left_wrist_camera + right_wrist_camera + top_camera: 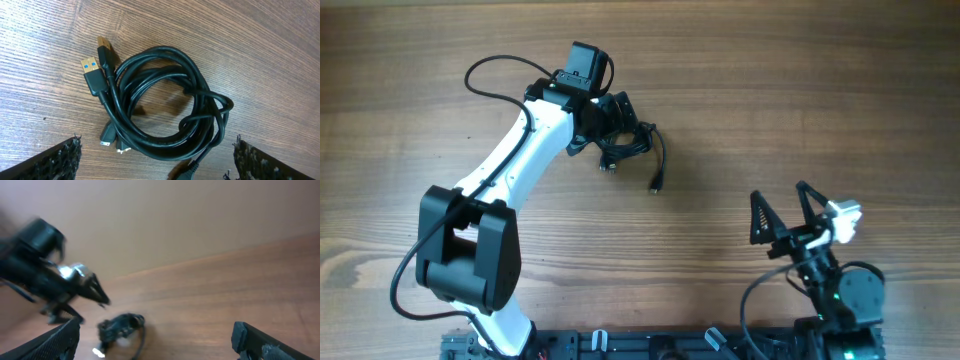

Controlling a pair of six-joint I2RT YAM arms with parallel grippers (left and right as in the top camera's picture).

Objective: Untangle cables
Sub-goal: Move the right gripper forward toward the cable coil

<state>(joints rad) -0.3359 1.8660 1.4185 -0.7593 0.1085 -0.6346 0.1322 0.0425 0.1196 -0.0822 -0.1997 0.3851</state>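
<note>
The cables [632, 146] lie as a small black bundle on the wooden counter [770, 90], a little left of its middle and toward the far side. The left claw [617, 132] hangs right over them, released, its fingers spread to either side of the bundle and holding nothing.

In the left wrist view the cables [165, 100] form a loose coil of several overlapping loops with a twist at the right side. Two flat plugs [91, 69] stick out side by side at the upper left, one with a blue tongue. Smaller connectors [107, 140] poke out at the lower left edge of the coil. In the overhead view, one end [655, 184] trails away from the bundle toward the near side.

The right claw [779, 192] sits well apart from the cables, near the right front of the counter, also released and empty. Its blurred wrist view shows the bundle [120, 327] and the left arm [55, 280] in the distance.
</note>
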